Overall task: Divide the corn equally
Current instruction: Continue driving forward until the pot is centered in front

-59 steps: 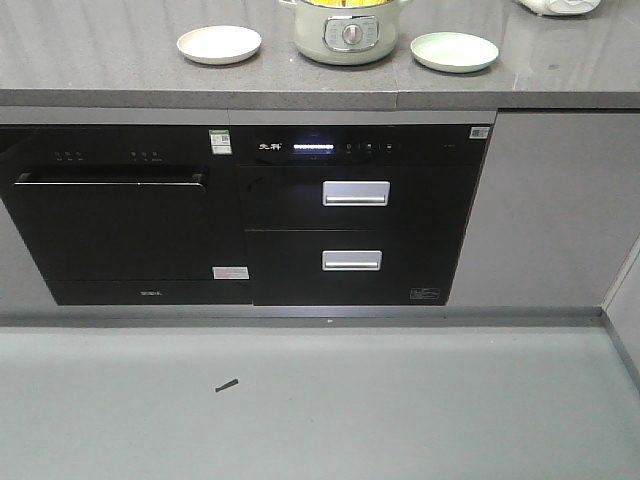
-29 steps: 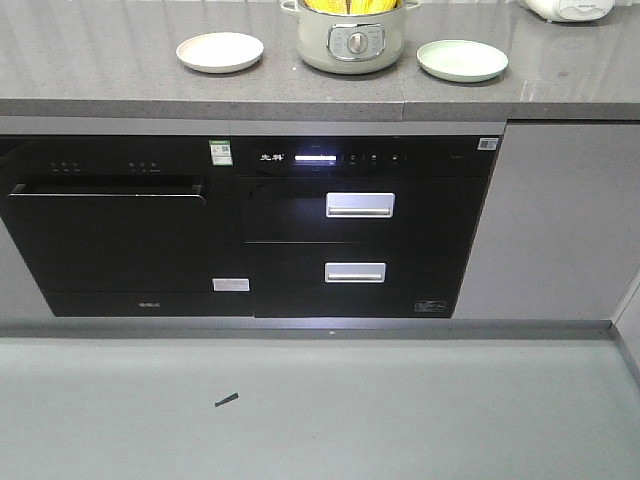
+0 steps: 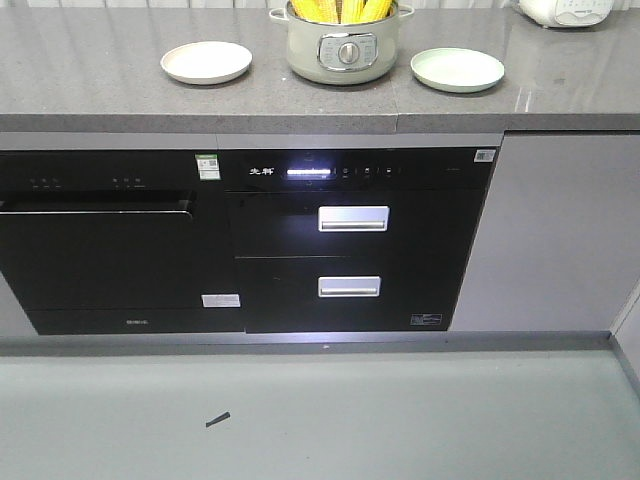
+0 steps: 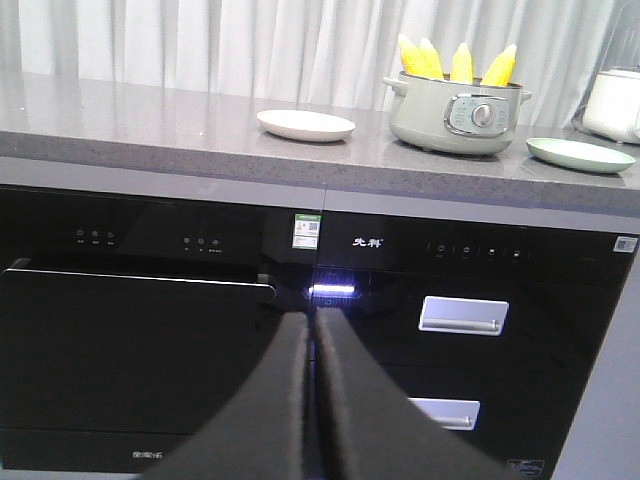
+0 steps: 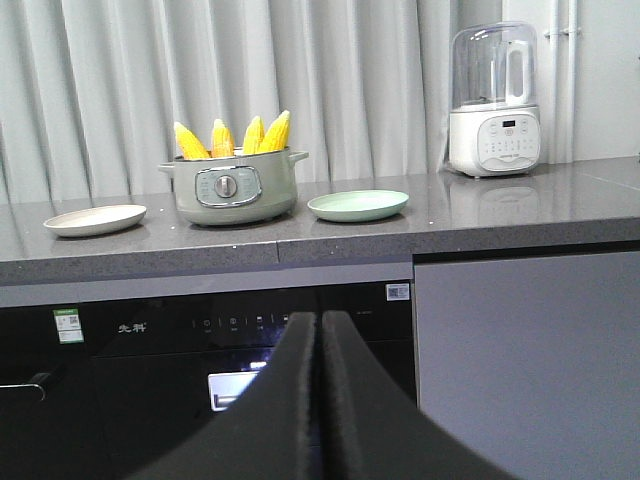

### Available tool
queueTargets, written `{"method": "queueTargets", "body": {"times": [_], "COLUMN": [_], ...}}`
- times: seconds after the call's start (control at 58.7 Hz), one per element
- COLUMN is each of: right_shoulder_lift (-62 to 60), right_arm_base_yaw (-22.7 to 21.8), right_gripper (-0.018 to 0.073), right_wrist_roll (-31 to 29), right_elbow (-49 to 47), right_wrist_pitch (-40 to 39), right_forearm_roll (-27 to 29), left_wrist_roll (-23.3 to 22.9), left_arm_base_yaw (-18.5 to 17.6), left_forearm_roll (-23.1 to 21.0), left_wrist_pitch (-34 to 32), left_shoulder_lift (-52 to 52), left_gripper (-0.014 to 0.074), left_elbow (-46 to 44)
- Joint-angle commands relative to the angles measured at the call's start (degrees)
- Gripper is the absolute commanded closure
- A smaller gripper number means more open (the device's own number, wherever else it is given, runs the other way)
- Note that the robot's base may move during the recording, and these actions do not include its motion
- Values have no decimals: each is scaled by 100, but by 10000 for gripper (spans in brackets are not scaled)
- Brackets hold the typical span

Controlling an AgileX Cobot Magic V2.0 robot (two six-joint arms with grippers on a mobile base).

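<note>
Both arms hung low before the kitchen units. The left pincer (image 4: pixel 312 330), black padded fingers pressed together on nothing, and the right pincer (image 5: pixel 320 328), likewise closed and empty, pointed at the glossy black appliances under the desk, well short of any work. Beyond the grey floor (image 3: pixel 400 410), a built-in cabinet (image 3: pixel 280 250) with two brushed-metal drawer handles glowed at its control strip. On the speckled grey stone desk (image 5: pixel 520 210) above, the layout looked set for a fair split. A shallow cream plate (image 5: pixel 95 219) lay left of a round pale-green electric pot (image 5: pixel 232 192) and a mint-green plate (image 5: pixel 358 205) right of it, both bare. All four corn cobs (image 5: pixel 232 135) stood in the pot, pointed tips up and bright yellow kernels in rows, leaning on its rim, probably so each could be taken by its upper end. None had yet reached a plate. Farther right stood a white blender (image 5: pixel 492 100) with a clear jug, and pleated pale curtains (image 5: pixel 100 80) closed the background.
</note>
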Motion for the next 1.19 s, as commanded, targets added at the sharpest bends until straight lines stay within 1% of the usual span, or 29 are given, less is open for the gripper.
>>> {"method": "queueTargets", "body": {"times": [0.0, 1.176], "right_shoulder_lift": [-40, -40], "right_arm_base_yaw": [-22, -22], "right_gripper": [561, 561], "right_wrist_roll": [1, 1], "right_elbow": [105, 105], "right_wrist_pitch": [-425, -425], "right_forearm_roll": [-51, -51], "left_wrist_roll": [-43, -43], "left_arm_base_yaw": [-4, -4], "left_forearm_roll": [-4, -4], "left_wrist_pitch": [-423, -423], "left_shoulder_lift": [33, 33], "left_gripper": [603, 603], "left_elbow": [-129, -129]}}
